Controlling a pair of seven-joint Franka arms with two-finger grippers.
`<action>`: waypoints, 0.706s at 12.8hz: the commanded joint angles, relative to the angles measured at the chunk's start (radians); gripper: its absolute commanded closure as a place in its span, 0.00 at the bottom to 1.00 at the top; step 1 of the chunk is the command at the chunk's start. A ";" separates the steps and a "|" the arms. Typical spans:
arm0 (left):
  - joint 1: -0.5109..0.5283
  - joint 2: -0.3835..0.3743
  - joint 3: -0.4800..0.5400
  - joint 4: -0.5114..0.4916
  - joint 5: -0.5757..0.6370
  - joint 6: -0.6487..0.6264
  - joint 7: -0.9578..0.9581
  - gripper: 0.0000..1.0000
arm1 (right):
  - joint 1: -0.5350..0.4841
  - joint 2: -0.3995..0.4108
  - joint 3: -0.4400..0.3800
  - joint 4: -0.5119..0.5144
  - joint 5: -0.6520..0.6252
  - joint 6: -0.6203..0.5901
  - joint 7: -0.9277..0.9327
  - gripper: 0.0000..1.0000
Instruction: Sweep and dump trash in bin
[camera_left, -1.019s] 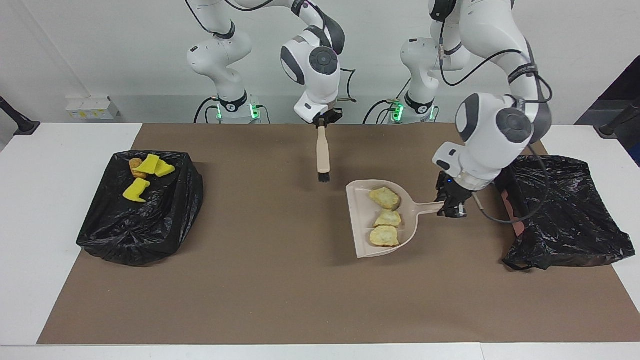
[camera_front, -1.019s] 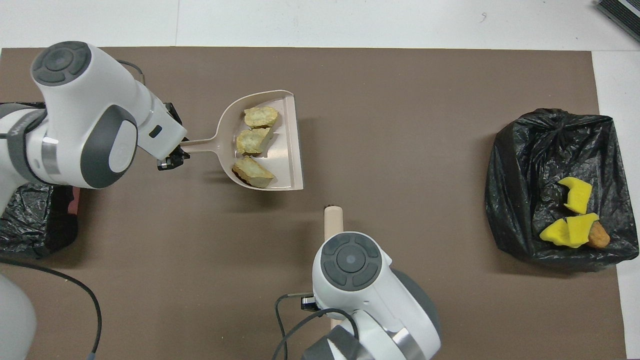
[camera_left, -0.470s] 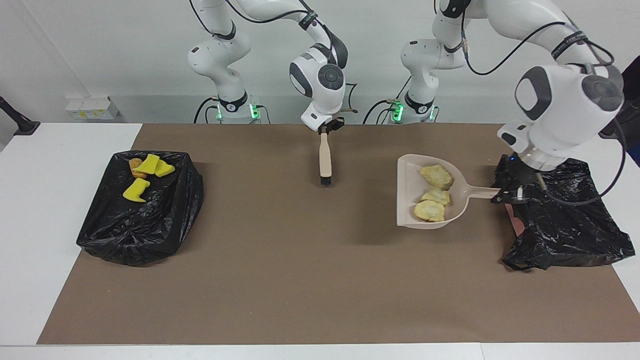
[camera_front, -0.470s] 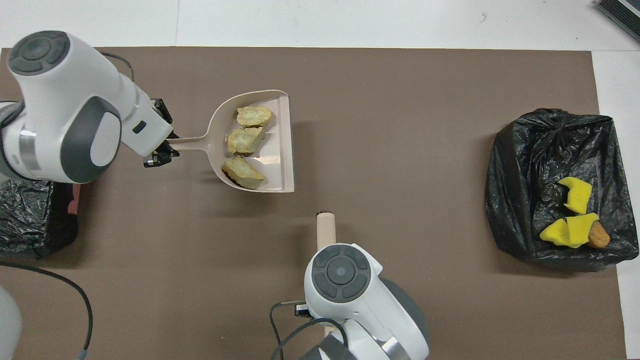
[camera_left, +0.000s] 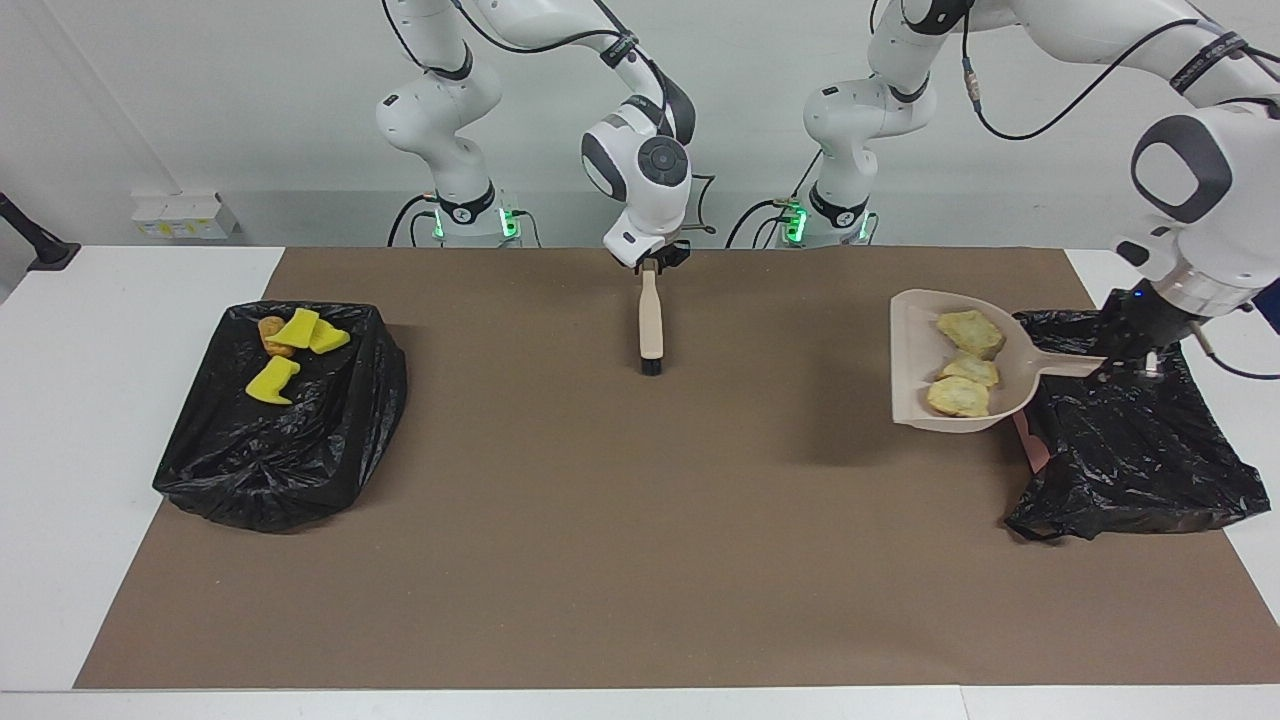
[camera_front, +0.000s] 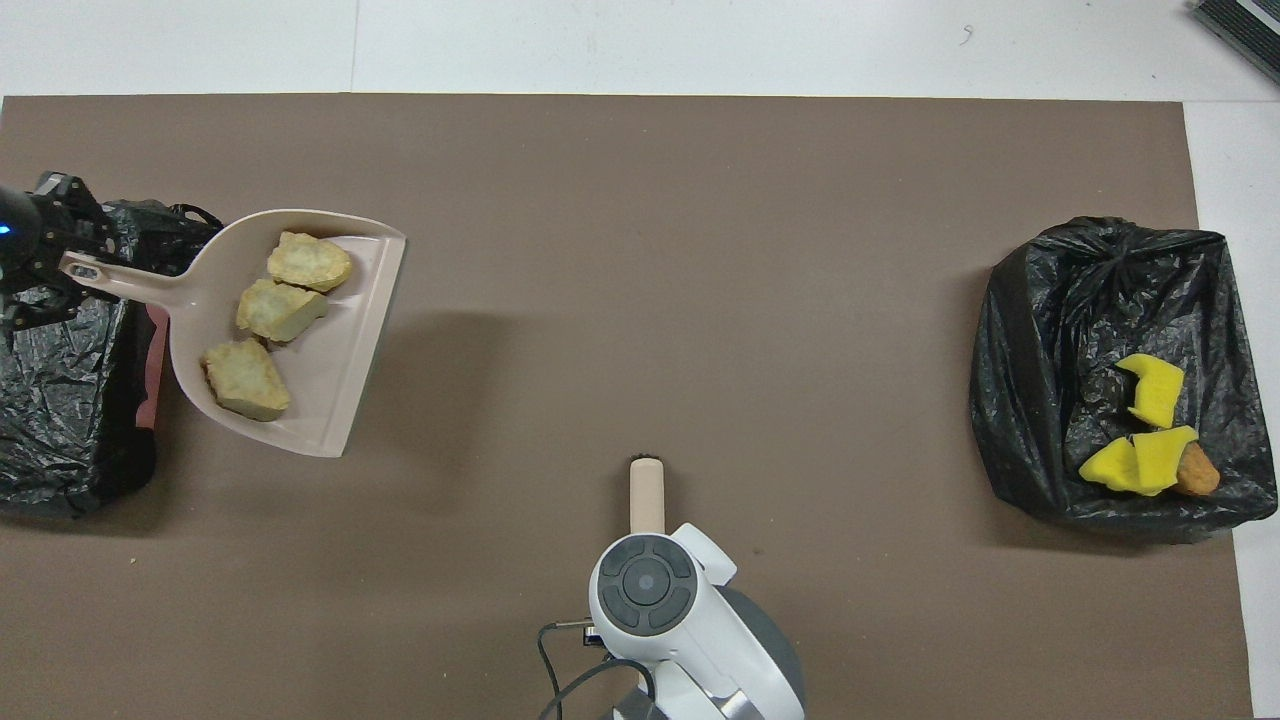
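Right gripper (camera_left: 650, 262) over the mat's robot-side edge, at the brush's handle, bristles down; how tightly it holds it, if at all, cannot tell. Left gripper (camera_left: 1128, 352) clamped on the dustpan (camera_left: 915, 345) handle, raised over a black bin bag (camera_left: 1140, 440). Three pastries (camera_left: 968, 332) in the pan. Yellow wedges (camera_left: 272, 382) and a brown lump (camera_left: 269, 327) lie on the other bag (camera_left: 280, 450).

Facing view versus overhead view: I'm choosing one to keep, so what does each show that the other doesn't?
Only the facing view shows both arm bases, the right gripper at the brush handle, and the dustpan raised off the mat.

Only the overhead view shows the arm's housing hiding that gripper.

Both show three pastries in the dustpan, the left gripper holding its handle over a black bag, and yellow wedges in the other bag.
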 joint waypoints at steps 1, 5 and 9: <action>0.095 -0.023 -0.011 -0.015 0.100 0.012 0.013 1.00 | -0.003 0.016 0.003 0.024 -0.005 0.023 0.000 0.00; 0.199 -0.014 -0.005 -0.006 0.225 0.109 -0.020 1.00 | -0.043 0.022 -0.010 0.130 -0.069 0.023 0.003 0.00; 0.198 0.000 0.038 0.026 0.352 0.189 -0.065 1.00 | -0.180 -0.001 -0.008 0.224 -0.164 0.009 -0.003 0.00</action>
